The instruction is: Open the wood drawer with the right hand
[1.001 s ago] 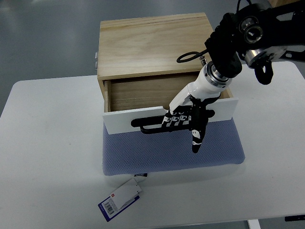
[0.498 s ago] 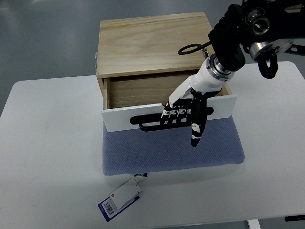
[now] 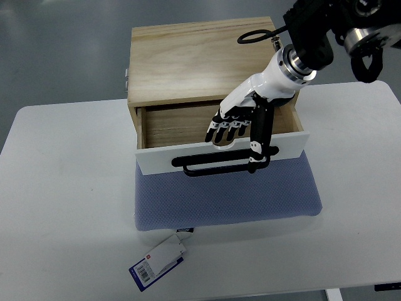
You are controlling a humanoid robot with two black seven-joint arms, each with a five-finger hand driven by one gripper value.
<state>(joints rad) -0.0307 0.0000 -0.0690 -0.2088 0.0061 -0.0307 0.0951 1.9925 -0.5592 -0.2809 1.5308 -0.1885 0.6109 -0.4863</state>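
Drawer [image 3: 188,128] partly out, right hand [image 3: 241,125] above its handle [image 3: 216,164].

top view | sole camera | steep downward look from opposite the robot | table [image 3: 62,188] fills most of frame

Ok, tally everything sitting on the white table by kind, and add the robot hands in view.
Wooden drawer box: 1
Blue mat: 1
Barcode tag: 1
Robot hand, the right hand: 1
Total: 4
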